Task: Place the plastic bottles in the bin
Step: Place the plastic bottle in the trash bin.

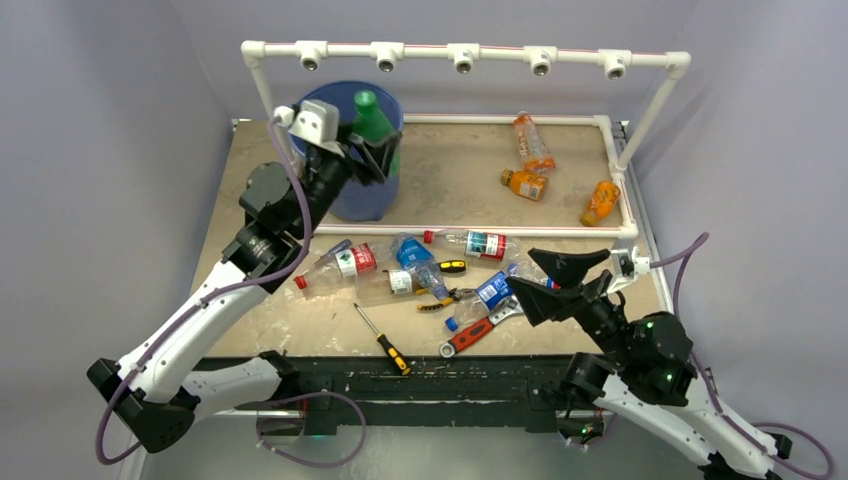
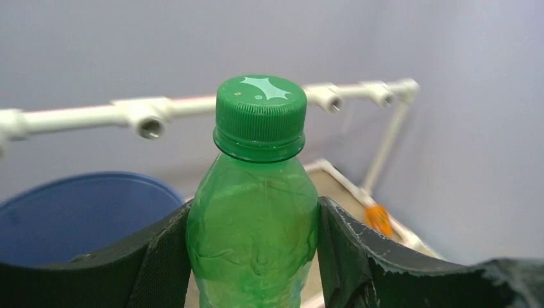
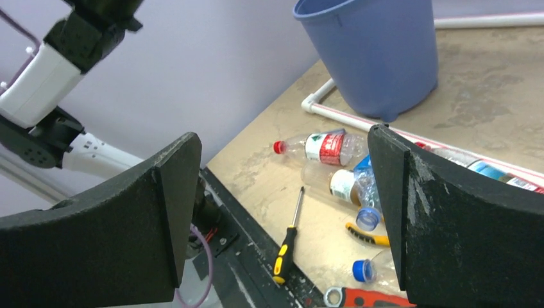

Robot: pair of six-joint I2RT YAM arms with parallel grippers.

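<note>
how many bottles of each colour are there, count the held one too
orange bottles: 3
green bottle: 1
clear bottles: 5, as best the overlapping pile shows
total: 9

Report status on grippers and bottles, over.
Left gripper shut on green bottle, upright at the bin. Right gripper open, empty, over table bottles. Screwdriver and wrench lie among them.

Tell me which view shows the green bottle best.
Left wrist view: the green bottle fills the frame, cap up, clamped in the left gripper. Top external shows it small, over the bin; right wrist does not show it.
</note>
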